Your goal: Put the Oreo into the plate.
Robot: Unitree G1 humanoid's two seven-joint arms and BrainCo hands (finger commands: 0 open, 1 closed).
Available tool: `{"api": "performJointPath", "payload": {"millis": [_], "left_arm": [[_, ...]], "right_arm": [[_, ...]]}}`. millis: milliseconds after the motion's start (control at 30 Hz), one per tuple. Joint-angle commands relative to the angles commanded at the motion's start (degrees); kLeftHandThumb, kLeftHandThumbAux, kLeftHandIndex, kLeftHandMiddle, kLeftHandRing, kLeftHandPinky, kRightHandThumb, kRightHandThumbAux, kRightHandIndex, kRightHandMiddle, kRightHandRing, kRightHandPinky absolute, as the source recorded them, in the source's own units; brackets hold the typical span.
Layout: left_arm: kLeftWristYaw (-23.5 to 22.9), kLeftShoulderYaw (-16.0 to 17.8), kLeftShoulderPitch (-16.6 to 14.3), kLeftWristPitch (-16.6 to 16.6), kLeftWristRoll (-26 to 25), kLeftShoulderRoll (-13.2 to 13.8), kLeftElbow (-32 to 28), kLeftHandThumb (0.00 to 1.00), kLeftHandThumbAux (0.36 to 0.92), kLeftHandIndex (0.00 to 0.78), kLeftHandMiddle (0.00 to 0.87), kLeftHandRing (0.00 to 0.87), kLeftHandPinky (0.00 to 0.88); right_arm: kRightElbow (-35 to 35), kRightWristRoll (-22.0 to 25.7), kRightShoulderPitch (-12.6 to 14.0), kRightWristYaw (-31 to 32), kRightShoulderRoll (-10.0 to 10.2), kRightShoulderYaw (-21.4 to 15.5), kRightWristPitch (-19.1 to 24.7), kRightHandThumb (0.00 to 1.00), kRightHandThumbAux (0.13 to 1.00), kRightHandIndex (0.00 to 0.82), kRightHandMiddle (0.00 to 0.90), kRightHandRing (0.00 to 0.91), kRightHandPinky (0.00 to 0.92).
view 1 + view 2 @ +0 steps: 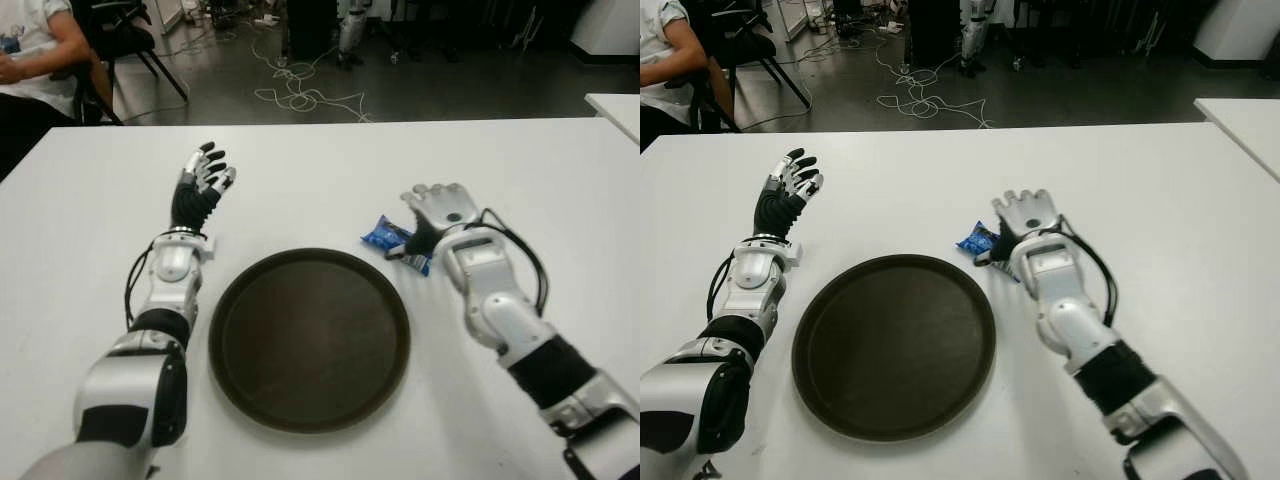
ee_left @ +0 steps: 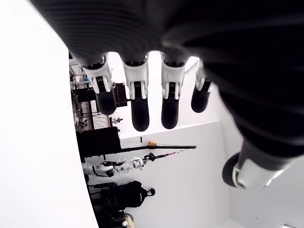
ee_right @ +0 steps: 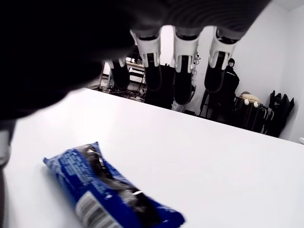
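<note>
The Oreo packet point(image 3: 111, 190) lies on the tabletop point(image 1: 320, 180) just right of the plate point(image 1: 310, 340), under my right hand point(image 1: 437, 212), whose fingers are spread and hold nothing. My left hand point(image 1: 200, 185) hangs open left of the plate. The packet looks light, crinkly, slippery and its biscuits brittle, so I'd pinch across its middle gently. My right wrist view shows it whole; the eye views half hide it.

Blue Oreo packet point(image 1: 393, 240) flat on table, just right of empty dark round plate point(image 1: 309, 338).
</note>
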Motion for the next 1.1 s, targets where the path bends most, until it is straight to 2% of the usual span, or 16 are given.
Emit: {"api": "performJointPath", "payload": {"millis": [300,733,967,1100], "left_arm": [[0.18,-0.48,0.04,-0.01,0.38,0.18,-0.11,0.088,0.568,0.114,0.184,0.136,0.09],[0.87,-0.67,0.22,-0.35,0.35,0.24,-0.19,0.076,0.565,0.1,0.172,0.131,0.102],[0.93,-0.66,0.21,-0.23,0.39,0.32,-0.12,0.085,0.574,0.111,0.185,0.143,0.106],[1.13,-0.58,0.15,-0.08,0.34,0.3,-0.02,0.087,0.577,0.116,0.184,0.142,0.103]], "right_arm": [[0.09,1.11,0.67,-0.05,0.45,0.2,-1.64,0.0,0.424,0.107,0.14,0.163,0.181],[2.63,1.84,0.45,-1.12,2.12,0.07,-1.46,0.0,0.422,0.098,0.128,0.163,0.171],[3.6,1.79,-0.14,-0.18,2.47,0.0,-1.46,0.0,0.418,0.087,0.117,0.135,0.117],[3.98,1.84,-0.32,-0.05,2.64,-0.08,-1.38,0.0,0.42,0.086,0.114,0.137,0.134]]}}
